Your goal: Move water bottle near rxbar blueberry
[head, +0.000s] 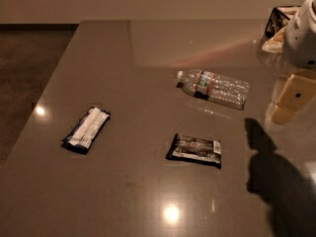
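And there was the water bottle, down on its side just right of the middle of the frame, white cap pointing left and base pointing right, with the red, white and dark label banded round the end nearest the cap. It lay on the grey-brown bench, on its own. Over at the right edge of the frame hung the tool, cream-coloured blocks under a rounded white housing. It sat off to the right of the bottle's base and a touch lower in the frame, near the bottle but apart from it, with a strip of bare bench between the two. Whether the tool was spread or pressed together, I could not tell from this angle. A dark shadow fell across the bench in the lower right corner, below the tool. Far over in the left part of the frame lay the rxbar blueberry, flat, dark blue at the edges with a pale centre panel, set on a diagonal and well apart from the bottle. Lower down, near the centre, a blackish bar wrapper lay flat, below the bottle and apart from it
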Action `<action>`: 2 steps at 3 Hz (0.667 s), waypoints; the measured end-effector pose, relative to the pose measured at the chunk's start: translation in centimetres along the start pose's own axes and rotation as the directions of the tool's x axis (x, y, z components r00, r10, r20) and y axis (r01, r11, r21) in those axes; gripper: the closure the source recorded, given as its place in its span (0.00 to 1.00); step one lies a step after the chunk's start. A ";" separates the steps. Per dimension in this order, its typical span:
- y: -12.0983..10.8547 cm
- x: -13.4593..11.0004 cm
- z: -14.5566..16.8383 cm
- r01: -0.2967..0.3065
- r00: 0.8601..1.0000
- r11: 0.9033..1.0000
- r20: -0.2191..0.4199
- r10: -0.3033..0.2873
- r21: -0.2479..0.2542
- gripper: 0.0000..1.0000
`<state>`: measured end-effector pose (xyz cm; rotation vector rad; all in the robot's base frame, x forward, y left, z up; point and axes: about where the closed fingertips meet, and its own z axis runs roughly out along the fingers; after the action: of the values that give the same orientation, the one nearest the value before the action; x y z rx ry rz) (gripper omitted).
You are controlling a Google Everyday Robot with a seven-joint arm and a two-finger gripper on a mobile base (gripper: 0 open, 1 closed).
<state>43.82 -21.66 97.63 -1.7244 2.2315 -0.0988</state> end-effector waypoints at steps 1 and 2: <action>-0.5 -0.2 0.2 -0.005 1.000 1.000 0.007 0.005 0.001 0.00; -2.9 -1.2 1.3 -0.023 0.999 1.000 0.037 0.023 -0.002 0.00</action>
<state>47.12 -21.12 97.34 -1.6870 2.2252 -0.0598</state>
